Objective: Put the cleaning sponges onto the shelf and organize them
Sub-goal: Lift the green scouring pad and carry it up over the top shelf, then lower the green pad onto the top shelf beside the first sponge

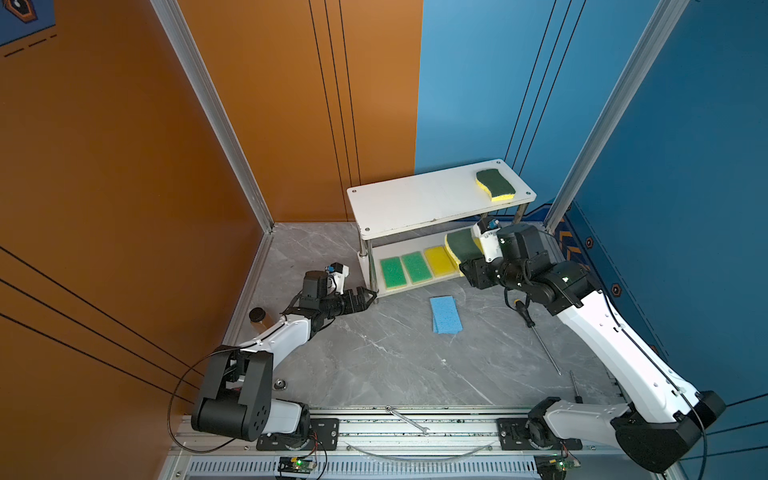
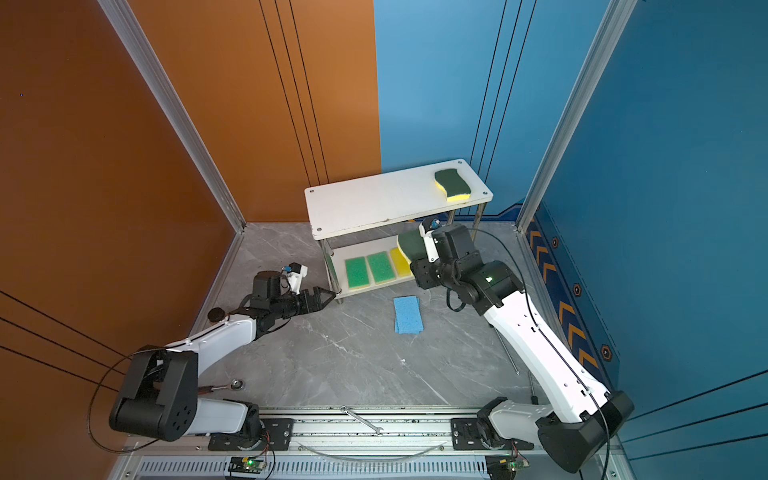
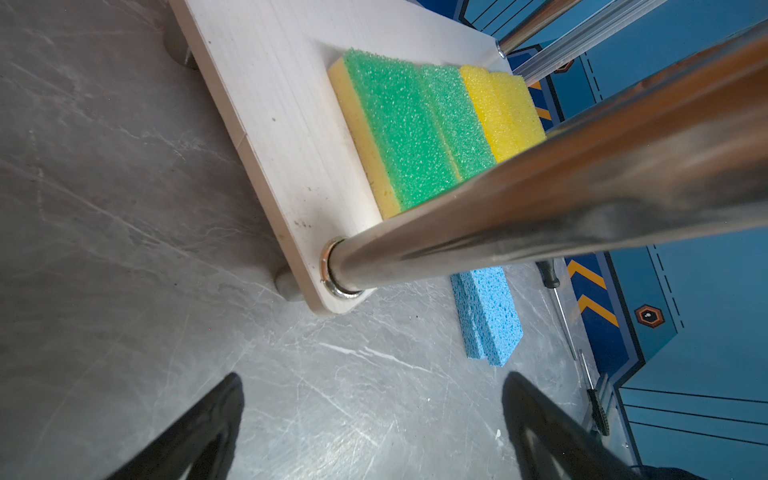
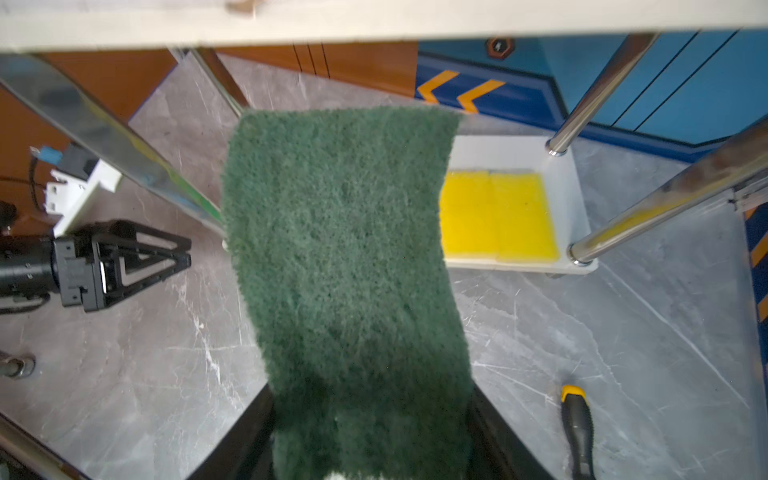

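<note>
The shelf (image 1: 415, 203) (image 2: 374, 203) stands at the back. One wavy dark-green-topped sponge (image 1: 495, 185) (image 2: 452, 185) lies at the right end of its top board. On the lower board (image 3: 282, 124) lie two green sponges (image 1: 403, 270) (image 3: 407, 133) and yellow ones (image 1: 438, 261) (image 4: 496, 214). My right gripper (image 1: 467, 259) (image 4: 370, 395) is shut on another dark-green-topped sponge (image 1: 461, 246) (image 2: 409, 245) (image 4: 345, 249), held at the front of the lower tier's right part, just under the top board. Light blue sponges (image 1: 445, 314) (image 3: 488, 316) lie on the table. My left gripper (image 1: 368, 297) (image 3: 372, 376) is open and empty by the shelf's front left post.
A black-and-yellow screwdriver (image 1: 524, 312) (image 4: 577, 424) lies on the table under my right arm. A wrench (image 1: 409, 419) rests on the front rail. A brown cylinder (image 1: 258, 316) stands by the left wall. Chrome posts (image 3: 540, 208) flank the lower tier.
</note>
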Motion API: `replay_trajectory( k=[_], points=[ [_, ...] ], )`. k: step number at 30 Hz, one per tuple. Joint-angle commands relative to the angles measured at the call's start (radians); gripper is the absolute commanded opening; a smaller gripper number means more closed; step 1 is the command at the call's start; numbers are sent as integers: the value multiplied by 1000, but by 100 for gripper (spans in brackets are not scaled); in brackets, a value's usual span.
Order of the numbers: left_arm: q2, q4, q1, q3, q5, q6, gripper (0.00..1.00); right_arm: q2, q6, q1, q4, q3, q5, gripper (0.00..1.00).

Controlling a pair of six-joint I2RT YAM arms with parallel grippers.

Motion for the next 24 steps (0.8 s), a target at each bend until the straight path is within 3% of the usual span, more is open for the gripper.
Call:
replay_trajectory(
  k=[1, 13, 24],
  points=[
    [-8, 4, 8, 29, 26, -4, 97, 30, -62, -41, -32, 94, -12, 59],
    [2, 5, 8, 38, 28, -7, 98, 241, -137, -179, 29, 372, -58, 58],
    [4, 1, 10, 49, 31, -10, 98, 407, -180, -225, 60, 566, -86, 58]
  ],
)
